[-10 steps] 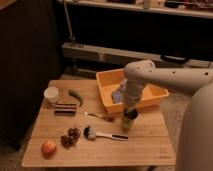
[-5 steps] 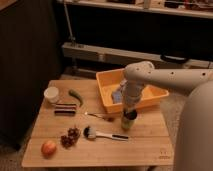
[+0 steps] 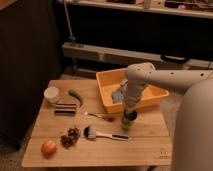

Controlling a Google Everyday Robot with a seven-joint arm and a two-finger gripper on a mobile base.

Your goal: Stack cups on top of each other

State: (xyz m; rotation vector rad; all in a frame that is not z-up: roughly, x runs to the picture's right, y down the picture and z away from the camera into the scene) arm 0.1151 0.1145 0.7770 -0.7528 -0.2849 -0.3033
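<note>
partly, the gripper (image 3: 129, 111) hides the cups (image 3: 127, 124) beneath it.

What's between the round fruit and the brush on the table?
In the camera view, dark grapes lie between the fruit and the brush. The claw hangs farther right, over the green cup beside the yellow bin.

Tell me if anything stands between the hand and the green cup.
A dark cup, held by the hand, does. The hand is right over the green cup, in front of the yellow bin; the brush lies to the cup's left, apart from it.
</note>
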